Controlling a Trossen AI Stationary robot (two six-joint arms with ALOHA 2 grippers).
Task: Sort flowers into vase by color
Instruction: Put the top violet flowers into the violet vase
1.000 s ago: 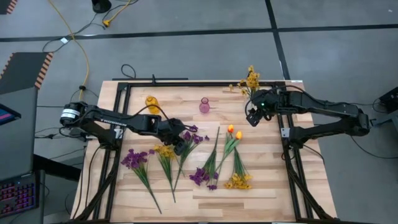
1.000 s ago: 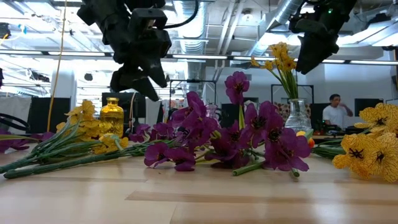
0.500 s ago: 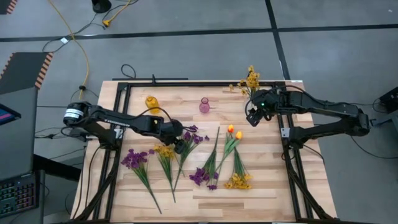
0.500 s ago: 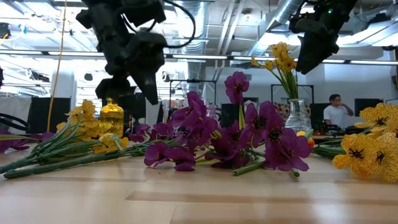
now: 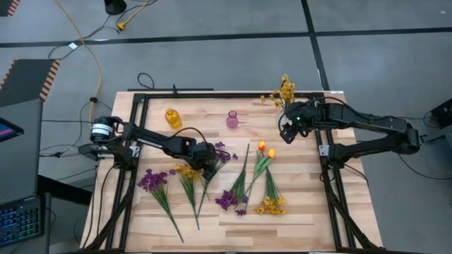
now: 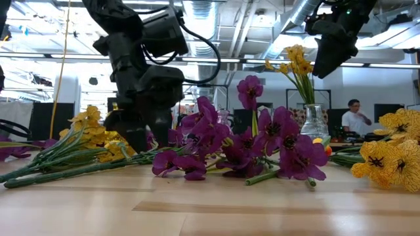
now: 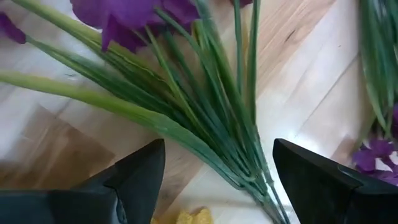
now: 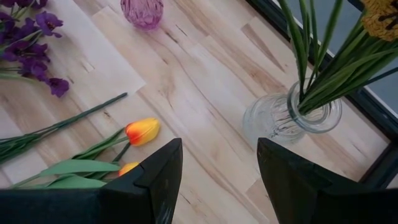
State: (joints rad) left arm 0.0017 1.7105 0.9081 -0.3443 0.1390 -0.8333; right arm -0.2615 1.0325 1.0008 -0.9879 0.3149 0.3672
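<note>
Green stems (image 7: 211, 118), between left jaws, spread

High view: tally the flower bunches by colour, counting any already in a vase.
Purple bunches: 3
Yellow bunches: 3, the last one in the clear vase
Orange tulip pair: 1
Total: 7
</note>
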